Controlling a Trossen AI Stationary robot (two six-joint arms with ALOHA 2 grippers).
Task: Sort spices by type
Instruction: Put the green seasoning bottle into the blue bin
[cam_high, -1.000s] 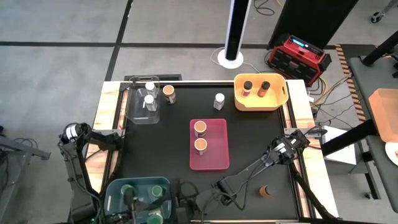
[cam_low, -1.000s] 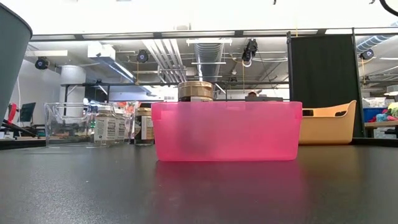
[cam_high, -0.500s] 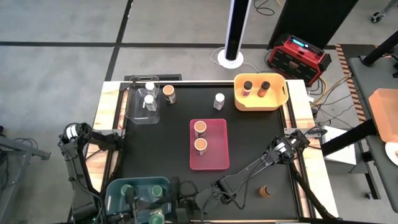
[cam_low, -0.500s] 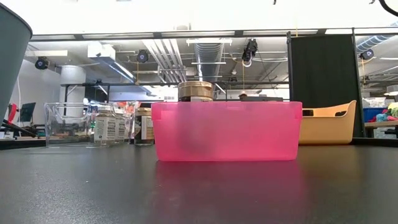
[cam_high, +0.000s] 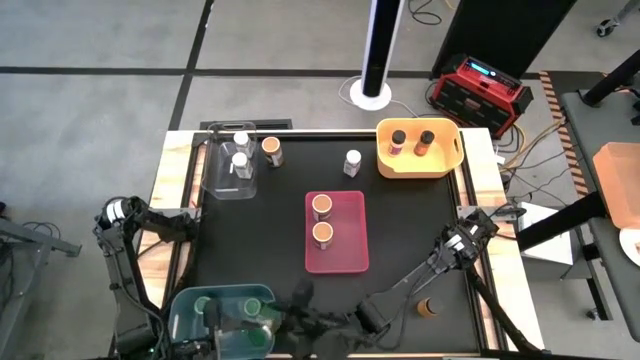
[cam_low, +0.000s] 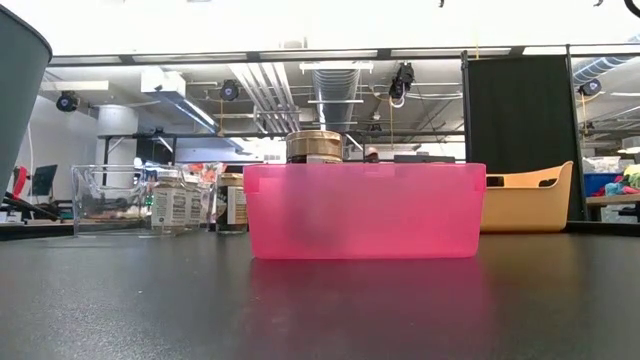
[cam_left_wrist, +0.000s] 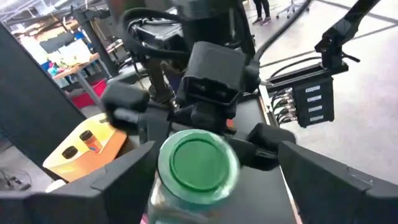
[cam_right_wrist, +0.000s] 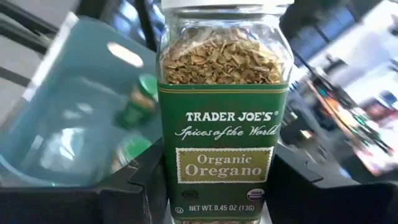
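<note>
A glass oregano jar (cam_right_wrist: 224, 124) with a green lid (cam_left_wrist: 198, 163) stands upright at the blue bin's right end (cam_high: 257, 335), near the table's near edge. My right gripper (cam_right_wrist: 214, 190) is shut on it, reaching in from the right. My left gripper (cam_left_wrist: 217, 155) is open and comes slanting down over the jar, one finger on either side of its lid, with a gap on one side. The blue bin (cam_high: 190, 300) holds more green-lidded jars (cam_right_wrist: 144, 93). Two orange-lidded jars (cam_high: 322, 207) sit in the pink bin (cam_high: 350, 215). My right gripper pinches the jar's glass body low down (cam_right_wrist: 186, 199) between its two fingers (cam_right_wrist: 146, 186), coming in level from the table's right. The jar sits upright in the hold, label toward the wrist camera. The fingers hide whether its base rests on anything.
The yellow bin (cam_high: 455, 150) at the far right holds two dark-lidded jars (cam_high: 399, 138). The clear bin (cam_high: 215, 180) at the far left holds two white-lidded jars. Loose on the table stand an orange-lidded jar (cam_high: 271, 148), a white-lidded one (cam_high: 352, 160) and a dark one (cam_high: 428, 307).
My right arm's wrist has swung a little toward the table's near edge. The green-lidded jar has moved to the blue bin's right end.
</note>
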